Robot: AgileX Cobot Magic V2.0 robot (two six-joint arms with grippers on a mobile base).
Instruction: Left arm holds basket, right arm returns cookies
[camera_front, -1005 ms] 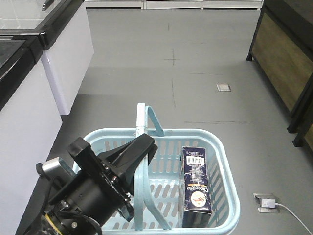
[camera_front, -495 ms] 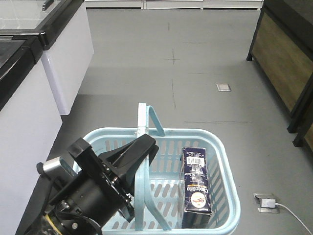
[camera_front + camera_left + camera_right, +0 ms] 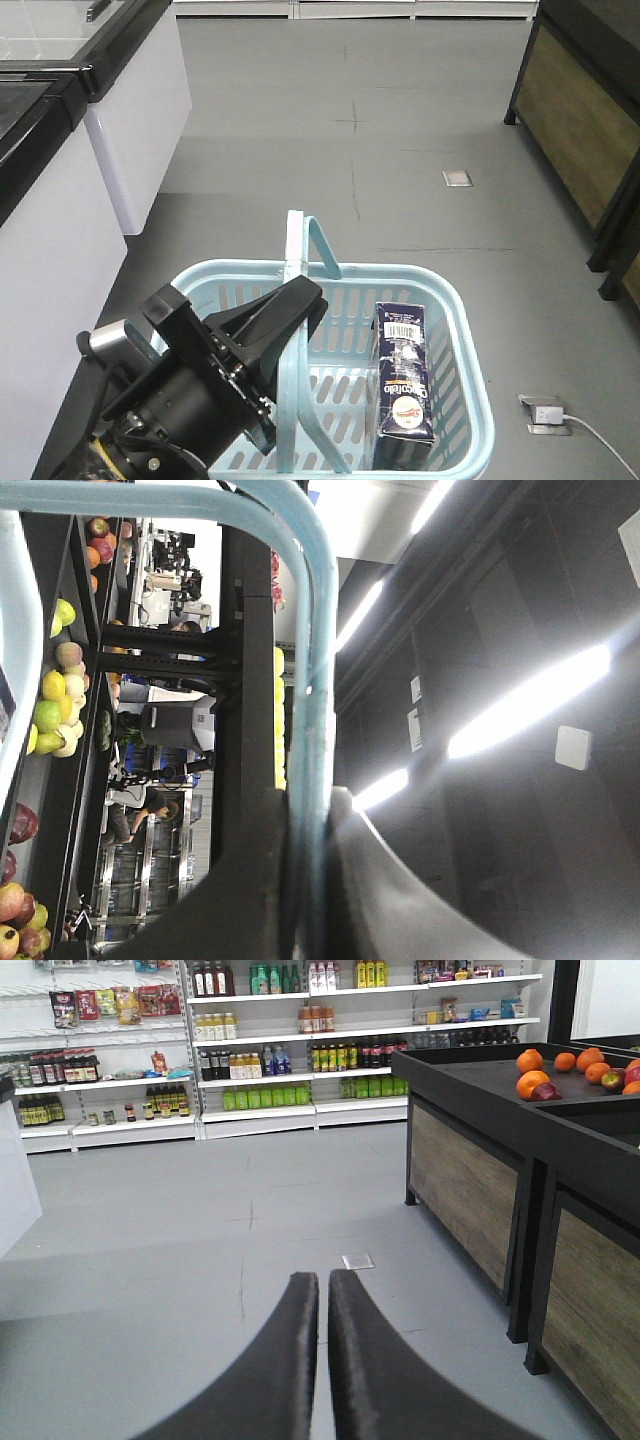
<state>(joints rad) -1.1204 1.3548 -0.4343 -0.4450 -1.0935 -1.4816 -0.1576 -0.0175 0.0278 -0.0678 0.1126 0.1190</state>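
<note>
Basket (image 3: 390, 271) of slotted blue plastic, thin handle (image 3: 292, 245) in grip of wedge-shaped left pincer (image 3: 300, 305); right pincer (image 3: 323, 1305) closed

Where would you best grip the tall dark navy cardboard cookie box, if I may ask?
Probably its upper end, from above: the tall dark navy cardboard cookie box stands upright in the light blue plastic basket, whose walls hem its lower part.

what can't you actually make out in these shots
- Front view: the left arm hides the basket's near-left corner.
- Front view: the cookies' base is behind the basket's near rim.
- Right wrist view: only the right claw shows; where it stands relative to the basket cannot be told.
- Right wrist view: shelf bottles' labels too small to read.
</note>
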